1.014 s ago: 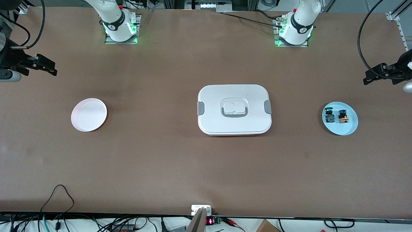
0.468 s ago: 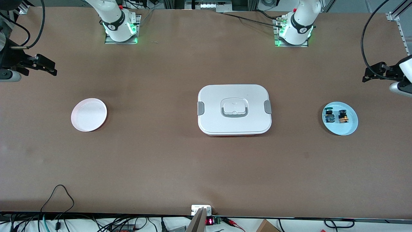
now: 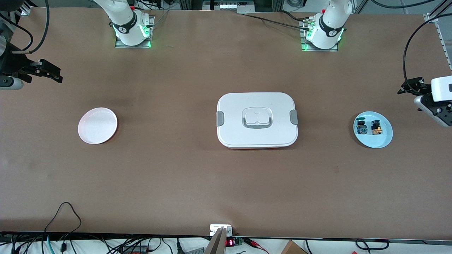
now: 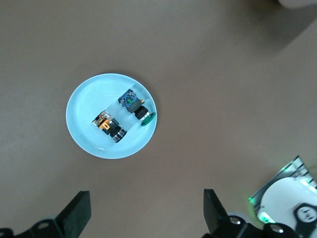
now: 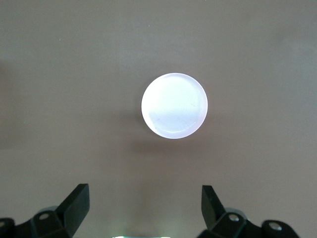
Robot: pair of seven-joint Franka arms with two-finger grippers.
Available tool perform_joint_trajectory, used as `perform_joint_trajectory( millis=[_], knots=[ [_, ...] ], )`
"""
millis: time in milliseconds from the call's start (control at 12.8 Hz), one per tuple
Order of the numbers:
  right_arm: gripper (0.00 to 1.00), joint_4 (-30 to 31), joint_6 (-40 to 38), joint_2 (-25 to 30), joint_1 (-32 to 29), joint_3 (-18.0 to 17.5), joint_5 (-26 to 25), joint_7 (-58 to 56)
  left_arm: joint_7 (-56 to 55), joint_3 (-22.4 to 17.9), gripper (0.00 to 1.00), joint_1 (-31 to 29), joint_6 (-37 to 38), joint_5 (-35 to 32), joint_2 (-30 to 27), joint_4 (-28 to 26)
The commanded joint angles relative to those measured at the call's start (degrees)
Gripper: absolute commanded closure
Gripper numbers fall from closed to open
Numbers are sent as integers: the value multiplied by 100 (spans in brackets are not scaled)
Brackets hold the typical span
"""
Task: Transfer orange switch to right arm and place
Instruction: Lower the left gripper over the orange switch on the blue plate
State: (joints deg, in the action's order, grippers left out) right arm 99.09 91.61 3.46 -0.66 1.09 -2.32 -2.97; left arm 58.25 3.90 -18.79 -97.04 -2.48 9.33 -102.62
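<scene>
Plates are sitting at both table ends: pink plate [image 3: 97, 125] lying bare under the spread-fingered right gripper [image 5: 143, 210], white lidded box [image 3: 257, 120] midway, blue plate [image 3: 373, 129] holding green-topped switch [image 3: 361, 127] beside orange switch [image 3: 376, 128], left gripper [image 4: 146, 218] hovering above, fingers apart.

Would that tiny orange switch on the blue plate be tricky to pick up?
Probably. The orange switch looks rigid and light, so it should lift easily. It lies on its side on the glossy blue plate, so a nudge might slide it toward the blue-green switch.
</scene>
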Motion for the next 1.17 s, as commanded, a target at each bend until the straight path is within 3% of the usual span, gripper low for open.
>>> perform_joint_trajectory(
  millis=[0, 156, 546, 702, 1092],
  knots=[
    [0, 102, 59, 102, -40, -4, 39, -72, 1236, 32, 0, -142, -699, -147, -46, -547],
    [0, 111, 59, 102, -40, -4, 39, -72, 2316, 32, 0, -265, -1376, -147, 85, -838],
    [0, 102, 59, 102, -31, -4, 39, -72, 4657, 41, 0, -292, -2310, -147, 788, -865],
    [0, 102, 59, 102, -31, -4, 39, -72, 5228, 41, 0, -292, -2669, -147, 999, -953],
    [0, 58, 68, 93, -31, -4, 39, -63, 5627, 199, 0, -872, -3724, -60, 1079, -1779]
  ],
)
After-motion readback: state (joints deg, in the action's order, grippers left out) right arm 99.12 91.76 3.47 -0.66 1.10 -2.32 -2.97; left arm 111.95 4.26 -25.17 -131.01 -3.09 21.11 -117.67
